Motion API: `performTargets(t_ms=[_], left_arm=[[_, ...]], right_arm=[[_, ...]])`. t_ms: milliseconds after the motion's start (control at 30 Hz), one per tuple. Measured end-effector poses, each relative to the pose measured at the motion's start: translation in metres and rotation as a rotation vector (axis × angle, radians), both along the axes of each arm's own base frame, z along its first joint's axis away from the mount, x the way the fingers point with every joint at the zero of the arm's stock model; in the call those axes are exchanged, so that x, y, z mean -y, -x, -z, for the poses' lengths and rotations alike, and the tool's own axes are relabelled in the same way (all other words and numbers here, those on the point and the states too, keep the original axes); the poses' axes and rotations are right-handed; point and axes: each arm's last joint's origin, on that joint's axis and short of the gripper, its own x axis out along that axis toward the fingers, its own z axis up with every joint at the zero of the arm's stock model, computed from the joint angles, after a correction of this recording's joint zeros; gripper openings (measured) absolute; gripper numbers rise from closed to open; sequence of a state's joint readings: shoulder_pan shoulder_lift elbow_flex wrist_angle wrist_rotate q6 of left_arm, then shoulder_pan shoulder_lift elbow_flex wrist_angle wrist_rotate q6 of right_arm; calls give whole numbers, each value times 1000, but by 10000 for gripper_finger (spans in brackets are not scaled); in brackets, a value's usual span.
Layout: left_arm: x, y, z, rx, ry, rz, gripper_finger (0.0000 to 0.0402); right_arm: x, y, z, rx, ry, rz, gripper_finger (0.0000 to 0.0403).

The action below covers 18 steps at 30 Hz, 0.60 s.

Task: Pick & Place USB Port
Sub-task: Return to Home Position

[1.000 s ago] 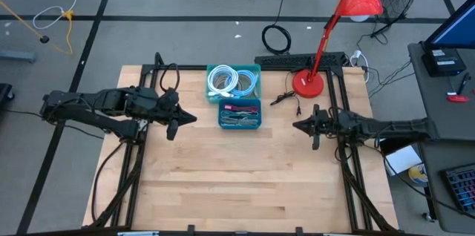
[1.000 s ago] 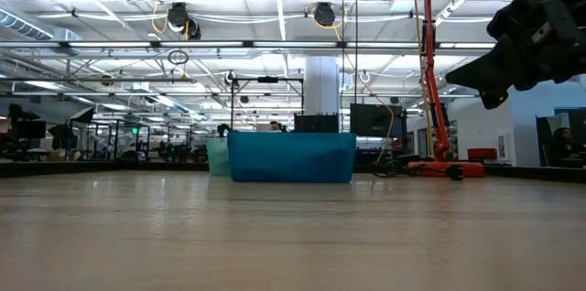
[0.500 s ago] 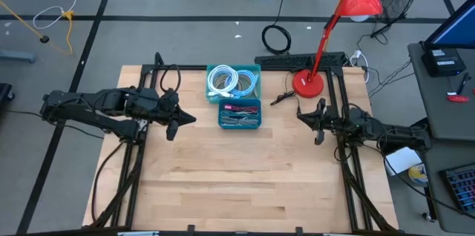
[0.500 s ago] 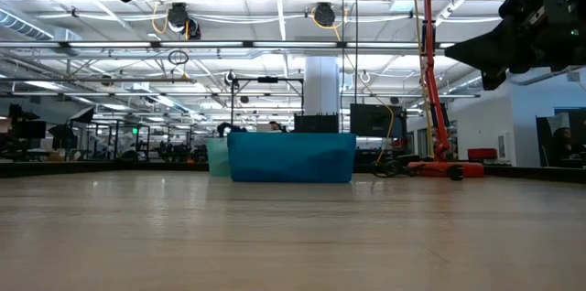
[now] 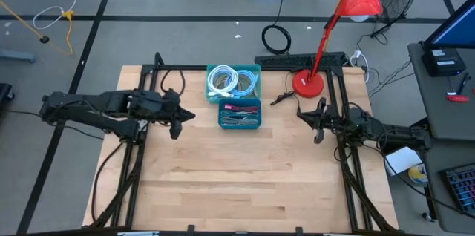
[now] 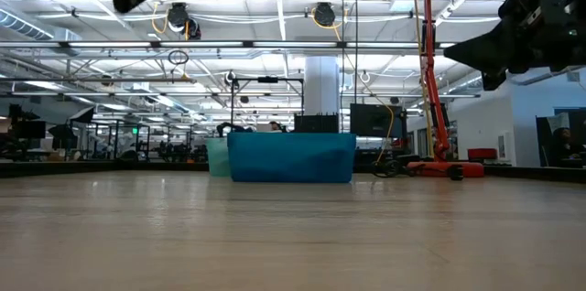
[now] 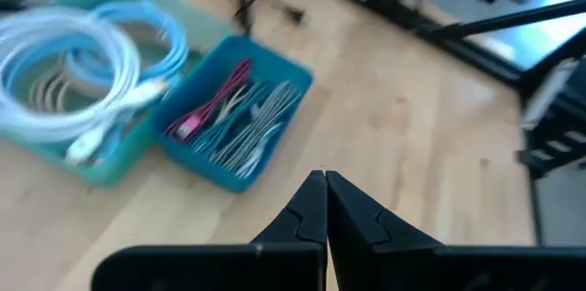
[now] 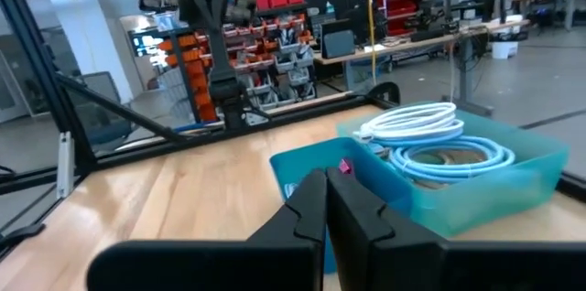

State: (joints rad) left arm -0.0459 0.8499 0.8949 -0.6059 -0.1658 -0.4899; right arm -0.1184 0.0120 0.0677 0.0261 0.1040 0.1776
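A dark blue tray (image 5: 240,114) holding several thin cables, one pink, stands on the table at the far middle; it also shows in the left wrist view (image 7: 236,113). Behind it stands a teal bin (image 5: 232,82) of coiled white and blue cables. My left gripper (image 5: 191,116) is shut and empty, up in the air left of the blue tray. My right gripper (image 5: 300,113) is shut and empty, up in the air right of the tray, pointing at it. Its fingertips (image 8: 324,179) meet in its wrist view.
A red desk lamp stands with its base (image 5: 306,83) at the far right corner. A small black cable (image 5: 284,99) lies on the table between the lamp base and the tray. The near half of the wooden table (image 5: 237,184) is bare.
My left gripper has sunk slightly and turned a little. My right gripper moved toward the table's far edge and swung its tip toward the blue tray, then held still. Both stay shut.
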Motion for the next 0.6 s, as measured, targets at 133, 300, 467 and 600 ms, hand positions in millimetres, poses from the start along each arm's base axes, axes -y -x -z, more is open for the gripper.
performTargets(t_ms=[133,300,467,600], left_arm=[[-4,3,36,-24,55,-36,0],[-4,11,69,105,146,-34,0],[-6,23,100,161,193,-97,0],[-7,34,115,155,194,-142,0]], right_arm=[[0,0,-6,57,6,4,0],[0,0,-7,74,8,3,0],[0,0,-8,80,9,1,0],[0,0,-8,82,9,0,0]])
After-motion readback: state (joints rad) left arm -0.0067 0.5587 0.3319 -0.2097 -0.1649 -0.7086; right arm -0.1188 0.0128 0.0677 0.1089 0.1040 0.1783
